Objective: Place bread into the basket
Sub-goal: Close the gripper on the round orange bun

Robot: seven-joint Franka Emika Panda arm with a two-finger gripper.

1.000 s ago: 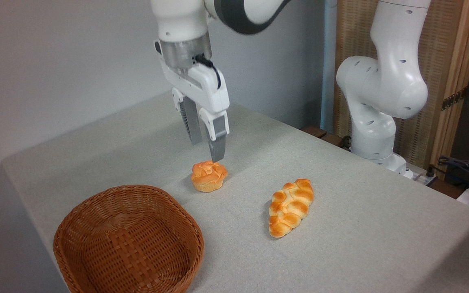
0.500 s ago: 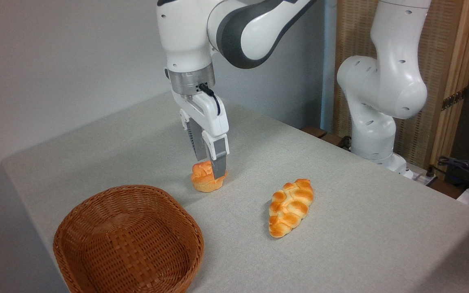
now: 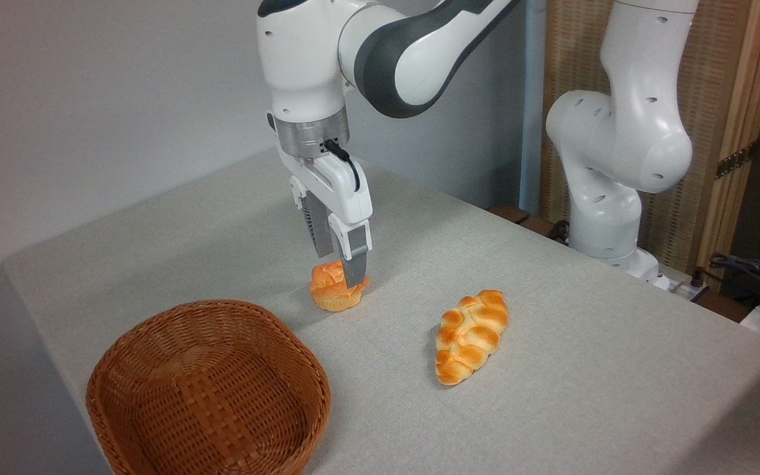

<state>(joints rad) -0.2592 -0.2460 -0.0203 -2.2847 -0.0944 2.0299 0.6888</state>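
Down onto the small round golden-orange bread come the white robot jaws, now open around it on the grey counter, ready to close and lift toward the brown woven basket lower left.

Woven wicker basket, matt cloth table, glossy plastic arm, glazed bread

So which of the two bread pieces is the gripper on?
The small round bun, between the gripper's fingers; the longer braided loaf lies untouched further right.

Robot lab, cloth-covered table, wicker screen, cables
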